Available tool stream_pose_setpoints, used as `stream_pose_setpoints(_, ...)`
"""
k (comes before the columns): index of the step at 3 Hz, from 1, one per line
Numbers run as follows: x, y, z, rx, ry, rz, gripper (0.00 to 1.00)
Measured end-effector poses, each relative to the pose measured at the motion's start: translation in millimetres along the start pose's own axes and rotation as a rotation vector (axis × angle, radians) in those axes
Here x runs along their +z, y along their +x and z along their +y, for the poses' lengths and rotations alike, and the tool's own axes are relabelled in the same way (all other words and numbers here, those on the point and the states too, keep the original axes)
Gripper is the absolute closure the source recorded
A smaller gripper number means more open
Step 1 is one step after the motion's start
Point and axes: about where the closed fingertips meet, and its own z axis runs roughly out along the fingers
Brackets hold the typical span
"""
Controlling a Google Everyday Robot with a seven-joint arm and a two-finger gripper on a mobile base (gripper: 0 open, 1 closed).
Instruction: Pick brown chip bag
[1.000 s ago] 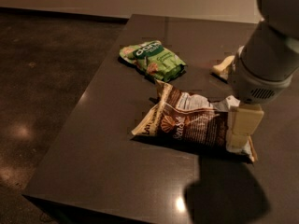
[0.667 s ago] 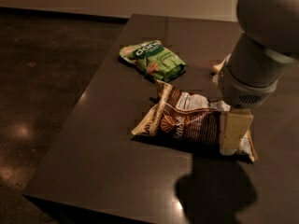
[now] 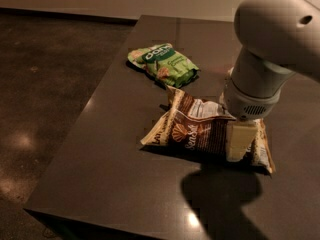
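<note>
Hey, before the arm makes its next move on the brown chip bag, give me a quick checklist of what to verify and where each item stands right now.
1. Target in view: the brown chip bag lies on the table: ok.
2. Position: the gripper is over the bag's right part: ok.
3. Clutter: the green snack bag lies behind, away from the gripper: ok.
4. Margin: the bag sits well inside the table's edges: ok.
5. Contact between the gripper and the bag: cannot tell.
6. Bag lifted: not ok, it lies on the table.
</note>
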Motion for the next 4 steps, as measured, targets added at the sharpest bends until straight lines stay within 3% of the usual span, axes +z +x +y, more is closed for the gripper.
stream_pose_setpoints(2,-5.9,2.5,-3.8,-0.007,-0.049,-0.041,0.65)
stream_pose_setpoints(3,-28.4,0.7,-9.4,-0.010,-0.086,-0.100,0.87)
stream_pose_setpoints(4,-58.9,-4.6,-17.1,-0.023,-0.128,-0.179,1.00)
